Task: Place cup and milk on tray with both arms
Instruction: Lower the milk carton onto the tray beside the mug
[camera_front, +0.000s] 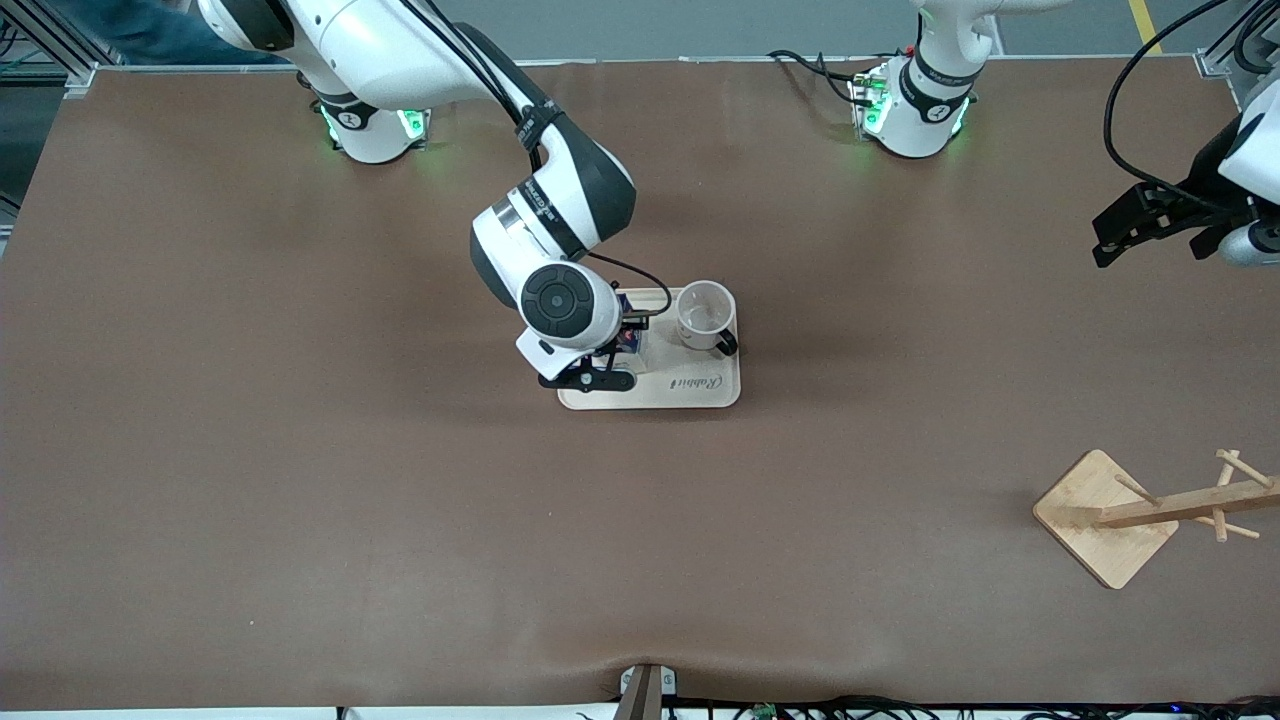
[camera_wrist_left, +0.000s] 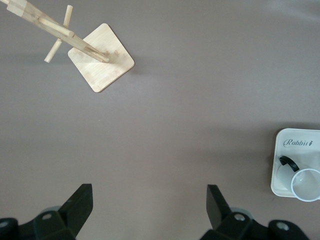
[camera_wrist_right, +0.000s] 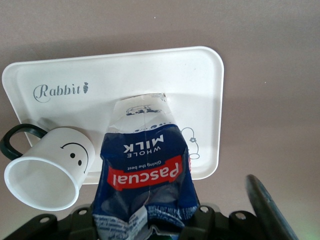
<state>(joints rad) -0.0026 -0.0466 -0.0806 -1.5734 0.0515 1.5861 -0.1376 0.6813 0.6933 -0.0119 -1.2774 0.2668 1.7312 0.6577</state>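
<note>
On tray: cup; milk.

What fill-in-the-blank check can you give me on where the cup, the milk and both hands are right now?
1. The cup stands upright on the ____, the tray.
2. The right hand, over the tray, is shut on the ____.
3. The left hand waits with its fingers ____ above bare table at the left arm's end.
4. The wooden rack holds ____ cups.

Missing words: tray; milk; open; no
</note>
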